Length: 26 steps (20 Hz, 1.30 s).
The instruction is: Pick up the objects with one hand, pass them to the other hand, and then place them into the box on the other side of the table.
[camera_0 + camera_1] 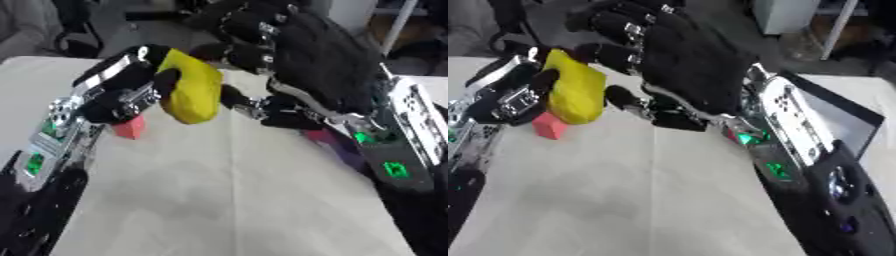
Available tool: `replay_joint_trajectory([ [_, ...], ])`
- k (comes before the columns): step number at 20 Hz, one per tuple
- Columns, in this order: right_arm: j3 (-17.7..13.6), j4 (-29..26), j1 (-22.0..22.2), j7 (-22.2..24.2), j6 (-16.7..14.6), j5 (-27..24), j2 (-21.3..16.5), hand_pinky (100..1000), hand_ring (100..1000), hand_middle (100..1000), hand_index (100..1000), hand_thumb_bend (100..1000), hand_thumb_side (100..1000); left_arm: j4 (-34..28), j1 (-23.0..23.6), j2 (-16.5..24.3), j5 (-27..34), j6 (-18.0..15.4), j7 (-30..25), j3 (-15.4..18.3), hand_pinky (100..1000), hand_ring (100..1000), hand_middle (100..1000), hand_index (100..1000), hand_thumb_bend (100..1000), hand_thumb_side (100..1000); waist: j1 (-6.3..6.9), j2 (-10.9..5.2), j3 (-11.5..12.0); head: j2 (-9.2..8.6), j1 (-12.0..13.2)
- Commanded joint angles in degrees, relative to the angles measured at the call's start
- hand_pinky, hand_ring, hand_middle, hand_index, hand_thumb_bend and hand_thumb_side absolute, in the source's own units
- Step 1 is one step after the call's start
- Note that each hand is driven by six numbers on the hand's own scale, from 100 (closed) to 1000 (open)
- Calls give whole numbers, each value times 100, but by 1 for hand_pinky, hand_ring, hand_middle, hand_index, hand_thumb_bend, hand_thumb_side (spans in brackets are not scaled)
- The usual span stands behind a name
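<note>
Left robot hand [122,92] curled round the yellow object [192,92], right robot hand [306,60] spread open beside it.

No text, label, brand or number can be read anywhere — not on the yellow object [194,90], the small red block [129,128] or the pale table [227,200]. The only sign-like marks are green glowing lights on the silver forearm of the left arm [35,162] and of the right arm [395,169] — their shapes cannot be made out.
</note>
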Motion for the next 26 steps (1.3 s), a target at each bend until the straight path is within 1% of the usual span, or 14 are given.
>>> replay_joint_trajectory([
  [1,12,-35,-67,56,-43,-99,-23,893,859,848,848,225,100,-33,-83,18,25,35,-13,38,629,469,385,528,100,409,10,-59,-11,-59,-13],
  [9,9,-84,-88,128,-72,-131,-38,894,862,852,907,247,100,105,-110,-35,-67,102,-28,47,628,469,385,528,100,416,-4,-51,-13,-49,-7],
  [15,-7,-101,-102,81,-72,-45,-45,896,865,854,944,275,100,164,-73,-23,-96,152,-108,43,632,471,388,530,100,444,-9,-48,-2,-45,-12],
  [26,-15,-105,-120,-39,-23,20,-38,895,865,857,977,283,100,303,-62,-34,-174,206,-170,61,631,470,387,530,100,452,-30,-48,2,-44,-16],
])
